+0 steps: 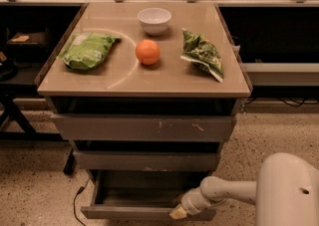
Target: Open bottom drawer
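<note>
Three grey-brown drawers sat under the top of the desk [124, 78]. The bottom drawer [130, 213], the slimmest of them, stood further forward than the two above it. Its shallow flat floor and thin side walls could be seen from above.

The gripper [178, 213] was low, below the front right corner of the desk. Its pale tip lay against the upper edge of the bottom drawer's front panel, near the right end of that panel. The gripper was closed, but whether it had hold of the panel could not be told. The white arm [227, 191] reached to it from the right, from the large white body of the robot.

The top drawer [124, 128], the widest one, had pale scratch marks on the right half of its front. The middle drawer [144, 161] sat between it and the bottom drawer.

On the desk top, a white bowl [154, 20] stood near the back edge, about in the middle. An orange [148, 52] rested in the centre, just in front of the bowl but apart from it. A green bag [87, 50] lay near the left edge, and a second green bag [202, 53] lay near the right edge. A black cable [77, 201] lay on the speckled floor, below the front left corner.
</note>
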Robot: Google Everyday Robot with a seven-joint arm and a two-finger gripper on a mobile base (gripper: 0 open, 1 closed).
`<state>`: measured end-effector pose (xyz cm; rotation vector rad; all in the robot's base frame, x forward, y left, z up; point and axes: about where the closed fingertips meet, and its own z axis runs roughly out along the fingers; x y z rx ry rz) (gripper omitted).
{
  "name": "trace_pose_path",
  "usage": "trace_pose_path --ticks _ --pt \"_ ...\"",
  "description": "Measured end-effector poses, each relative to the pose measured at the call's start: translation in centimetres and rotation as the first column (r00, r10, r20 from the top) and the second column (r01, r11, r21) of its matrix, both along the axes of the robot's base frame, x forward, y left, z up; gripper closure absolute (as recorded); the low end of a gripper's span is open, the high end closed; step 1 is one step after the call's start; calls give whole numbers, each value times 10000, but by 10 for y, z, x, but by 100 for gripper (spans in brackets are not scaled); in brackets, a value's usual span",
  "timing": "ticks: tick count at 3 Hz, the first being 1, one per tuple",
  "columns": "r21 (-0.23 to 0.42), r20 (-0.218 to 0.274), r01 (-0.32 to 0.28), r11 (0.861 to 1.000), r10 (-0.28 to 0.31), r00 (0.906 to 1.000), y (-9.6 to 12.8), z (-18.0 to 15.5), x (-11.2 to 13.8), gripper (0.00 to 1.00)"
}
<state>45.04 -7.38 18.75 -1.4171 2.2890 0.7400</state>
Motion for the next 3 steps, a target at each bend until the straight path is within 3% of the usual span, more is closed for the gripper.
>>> trace_pose_path --ticks 3 --pt "-95 -273 120 9999 -122 9996 -5 8 -26 100"
